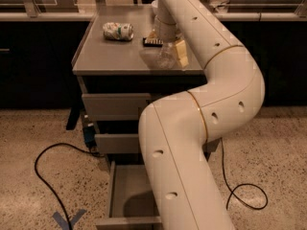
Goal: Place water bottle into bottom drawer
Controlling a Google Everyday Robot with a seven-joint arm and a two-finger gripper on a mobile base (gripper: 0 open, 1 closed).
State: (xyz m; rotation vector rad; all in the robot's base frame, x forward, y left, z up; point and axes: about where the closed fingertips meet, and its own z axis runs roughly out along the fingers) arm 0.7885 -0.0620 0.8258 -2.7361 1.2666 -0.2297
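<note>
My gripper [171, 55] sits at the water bottle [163, 59] on the bench [108, 59]; whether it grips, I cannot tell. The bottom drawer [125, 191] stands open.

- My arm [182, 147] fills the foreground: it rises from the bottom edge, folds at a broad elbow on the right, then runs back up-left.
- My gripper [171, 55] points downward, low over the bench's [105, 56] front right part.

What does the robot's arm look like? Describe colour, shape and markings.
The arm is cream-white: thick, rounded tubes with thin tan rings at the joints and small dark oval holes. Its gripper, with pale yellow parts, is over the cabinet top by the water bottle.
</note>
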